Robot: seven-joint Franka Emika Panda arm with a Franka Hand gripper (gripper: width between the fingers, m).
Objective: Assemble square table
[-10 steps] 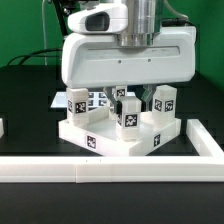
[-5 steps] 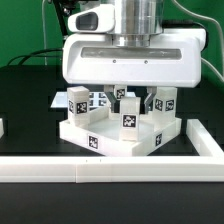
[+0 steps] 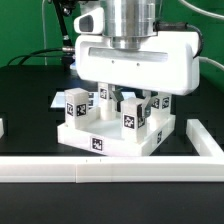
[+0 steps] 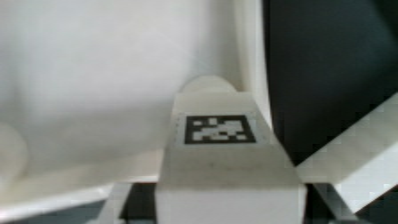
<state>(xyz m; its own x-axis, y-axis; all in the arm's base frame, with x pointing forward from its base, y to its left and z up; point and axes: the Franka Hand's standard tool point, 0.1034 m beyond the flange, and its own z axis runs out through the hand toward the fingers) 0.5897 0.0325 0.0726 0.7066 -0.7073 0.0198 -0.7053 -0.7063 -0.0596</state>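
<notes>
The black table [image 3: 30, 110] fills the exterior view, with a long white border rail [image 3: 110, 167] running across the front and turning back along the exterior view's right. Behind the rail lies the square table [image 3: 105, 138], a white slab with a raised rim and tags on its edge; it sits turned at an angle, one corner toward the camera. Several tagged legs stand upright on it: one leg [image 3: 75, 105] at the exterior view's left, another leg [image 3: 132, 115] near the middle, others half hidden behind. The arm's wide white wrist housing covers the slab's rear and leaves the gripper's fingers visible below it. The wrist view shows a tagged leg [image 4: 221, 150] standing between the fingers [image 4: 317, 195], jaws part-way closed around it; actual contact is blurred.
</notes>
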